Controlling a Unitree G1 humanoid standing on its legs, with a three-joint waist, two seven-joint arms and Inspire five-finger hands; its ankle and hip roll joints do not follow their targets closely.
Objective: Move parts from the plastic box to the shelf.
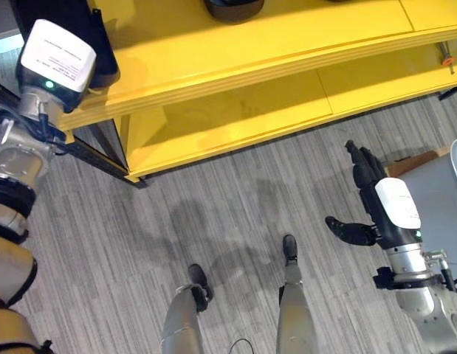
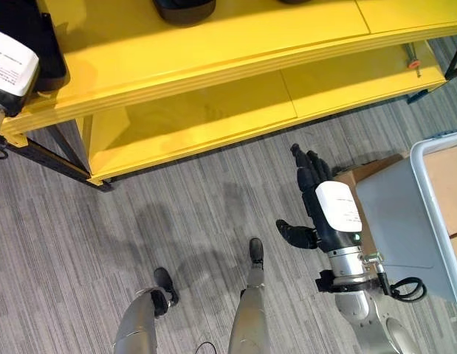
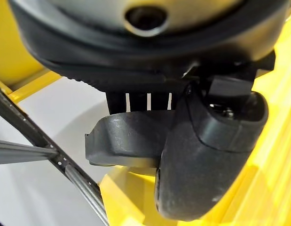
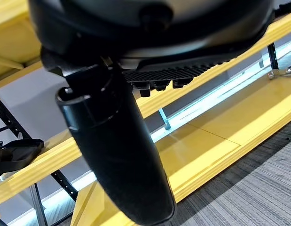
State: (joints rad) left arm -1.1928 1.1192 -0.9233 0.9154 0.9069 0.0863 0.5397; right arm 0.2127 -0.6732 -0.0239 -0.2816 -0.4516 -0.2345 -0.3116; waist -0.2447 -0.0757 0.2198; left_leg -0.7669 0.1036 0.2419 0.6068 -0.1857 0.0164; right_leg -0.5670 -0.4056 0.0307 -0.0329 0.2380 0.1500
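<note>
Hanging over the grey striped carpet [image 1: 235, 199], the right hand [image 2: 317, 193] has its fingers straight and its thumb spread wide, holding nothing. Just beside it sits the grey plastic box [image 2: 405, 210], near a brown cardboard carton [image 2: 357, 177]. The left hand [image 1: 69, 51] is up at the upper board of the yellow shelf [image 1: 235, 55], its fingers closed. 2 dark parts [image 1: 233, 7] rest on that upper board, while a dark bag [image 4: 16, 151] lies on the shelf's far end.
</note>
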